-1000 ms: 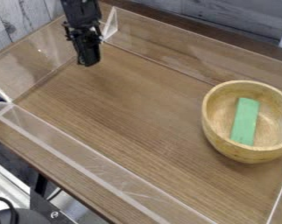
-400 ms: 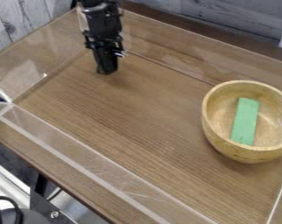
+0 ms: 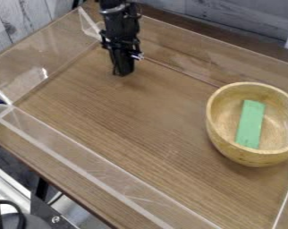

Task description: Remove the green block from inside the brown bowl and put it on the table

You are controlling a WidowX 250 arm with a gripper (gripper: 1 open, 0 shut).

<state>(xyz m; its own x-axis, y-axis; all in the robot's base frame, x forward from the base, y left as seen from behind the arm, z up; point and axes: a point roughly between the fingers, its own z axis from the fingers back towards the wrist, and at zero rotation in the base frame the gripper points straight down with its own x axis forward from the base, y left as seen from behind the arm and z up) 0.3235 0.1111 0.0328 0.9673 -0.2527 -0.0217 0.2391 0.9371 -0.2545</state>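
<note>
The green block lies flat inside the brown bowl, which stands at the right side of the table. My gripper hangs over the far left-centre of the table, well away from the bowl, fingers pointing down. Its jaws are shut together with nothing between them. The black arm rises out of the top of the frame.
Low clear acrylic walls run around the tabletop. A grey plank wall stands behind. Metal framing shows below the table's front-left corner.
The gripper has travelled to the right and slightly toward the front, nearer the bowl. It stays shut. The block and bowl have not moved.
</note>
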